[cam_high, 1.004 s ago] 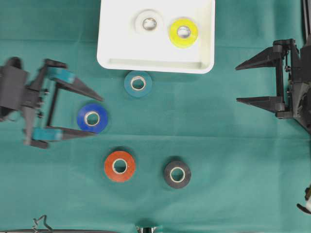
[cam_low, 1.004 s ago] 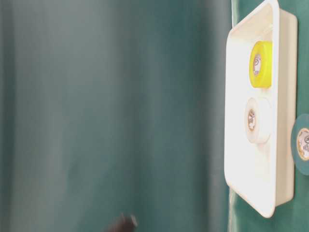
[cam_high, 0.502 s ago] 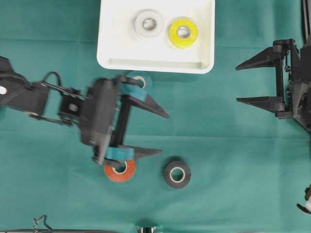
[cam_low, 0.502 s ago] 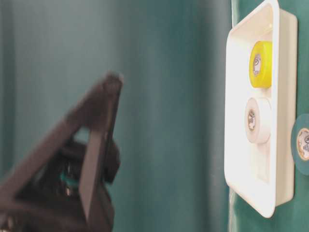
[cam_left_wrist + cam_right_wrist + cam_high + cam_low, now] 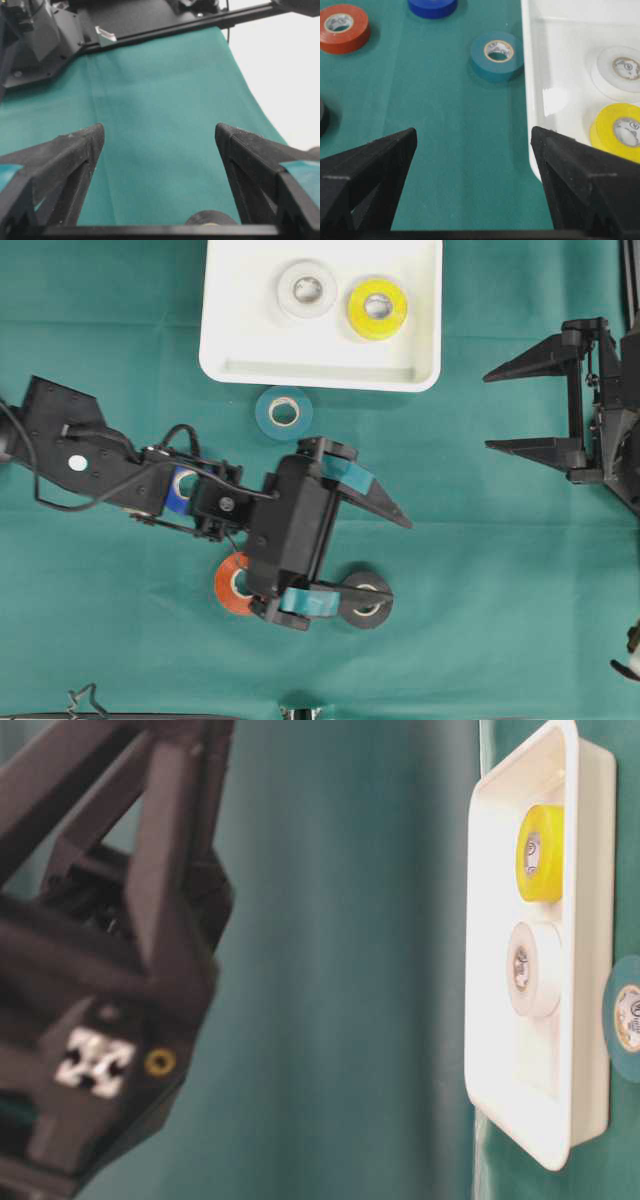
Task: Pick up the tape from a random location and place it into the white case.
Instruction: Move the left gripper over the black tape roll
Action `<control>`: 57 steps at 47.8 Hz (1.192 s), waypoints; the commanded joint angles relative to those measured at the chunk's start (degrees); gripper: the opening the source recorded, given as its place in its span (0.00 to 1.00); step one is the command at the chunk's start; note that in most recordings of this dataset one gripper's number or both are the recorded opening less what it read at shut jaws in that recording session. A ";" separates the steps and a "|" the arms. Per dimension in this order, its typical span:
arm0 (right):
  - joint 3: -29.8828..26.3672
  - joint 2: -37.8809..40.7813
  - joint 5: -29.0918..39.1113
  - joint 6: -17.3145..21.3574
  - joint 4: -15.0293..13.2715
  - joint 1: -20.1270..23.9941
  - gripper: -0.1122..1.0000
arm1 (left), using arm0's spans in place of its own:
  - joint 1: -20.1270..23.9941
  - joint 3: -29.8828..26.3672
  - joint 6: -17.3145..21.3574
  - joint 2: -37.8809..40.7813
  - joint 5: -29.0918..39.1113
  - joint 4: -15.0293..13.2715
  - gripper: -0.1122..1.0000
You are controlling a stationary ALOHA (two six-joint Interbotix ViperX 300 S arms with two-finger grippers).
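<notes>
The white case (image 5: 250,330) sits at the back with a white tape (image 5: 307,288) and a yellow tape (image 5: 377,307) inside. On the green cloth lie a teal tape (image 5: 284,412), a blue tape (image 5: 183,490) half under the left arm, an orange tape (image 5: 230,585) partly covered, and a black tape (image 5: 365,602). My left gripper (image 5: 400,560) is open and empty, its lower finger over the black tape (image 5: 210,218). My right gripper (image 5: 489,412) is open at the right edge, holding nothing, and faces the teal tape (image 5: 495,55) and the case (image 5: 555,100).
The left arm's body and cable lie across the left middle of the cloth. In the table-level view the left gripper (image 5: 130,970) looms large and blurred in front of the case (image 5: 590,920). A metal clip (image 5: 85,700) shows at the front edge.
The left arm has swung right and toward the front, from around the blue tape to above the black tape, still open. The right arm has not moved.
</notes>
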 commanded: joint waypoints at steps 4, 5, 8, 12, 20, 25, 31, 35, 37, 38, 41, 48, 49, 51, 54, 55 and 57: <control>-1.58 0.18 -0.26 -0.09 0.00 -0.09 0.89 | -0.18 -2.11 -0.35 -0.53 1.14 0.00 0.96; -1.67 0.18 -0.26 -0.09 0.00 -0.09 0.89 | -0.18 -2.20 -0.44 -0.53 1.14 -0.09 0.96; -1.76 0.26 -0.18 -0.09 -0.09 -0.09 0.89 | -0.26 -2.55 -0.53 -0.35 1.58 -0.09 0.96; -1.85 0.26 -0.18 -0.09 -0.09 -0.09 0.89 | -0.53 -3.78 -0.53 0.26 2.99 -0.09 0.96; -2.02 0.35 0.09 -0.09 -0.09 -0.09 0.89 | -1.32 -10.63 -0.44 3.60 13.27 -0.18 0.96; -2.11 0.35 0.09 -0.09 -0.09 -0.09 0.89 | -1.32 -16.35 -0.44 6.42 23.64 -0.09 0.96; -2.11 0.35 0.26 -0.09 -0.09 -0.09 0.89 | -1.41 -23.47 -0.44 9.67 35.33 0.00 0.96; -2.11 0.35 0.26 -0.09 -0.09 -0.09 0.89 | -1.49 -27.07 -0.44 11.25 40.96 0.18 0.96; -2.11 0.35 0.26 -0.09 -0.09 -0.09 0.89 | -1.49 -28.65 -0.44 11.95 43.33 0.18 0.96; -2.11 0.35 0.35 -0.09 -0.09 -0.09 0.89 | -1.49 -29.71 -0.44 12.57 45.09 0.18 0.96; -2.11 0.35 0.35 -0.09 -0.18 -0.09 0.89 | -1.49 -31.64 -0.53 13.54 47.81 0.18 0.96; -2.11 0.44 0.35 -0.09 -0.18 -0.09 0.89 | -1.76 -34.10 -0.53 15.56 51.50 0.18 0.96; -2.11 0.44 0.35 -0.09 -0.18 -0.09 0.89 | -1.76 -34.19 -0.53 15.73 51.59 0.26 0.96; -2.11 0.44 0.35 -0.09 -0.18 -0.09 0.89 | -1.76 -34.19 -0.53 15.82 51.59 0.18 0.96; -2.11 0.44 0.35 -0.09 -0.26 -0.09 0.89 | -1.76 -34.01 -0.53 15.82 51.59 0.26 0.96; -2.11 0.44 0.35 -0.18 -0.18 -0.09 0.89 | -1.76 -33.93 -0.53 15.73 51.59 0.26 0.96; -2.11 0.44 0.26 -0.18 -0.18 -0.09 0.89 | -1.76 -33.93 -0.53 15.73 51.59 0.26 0.96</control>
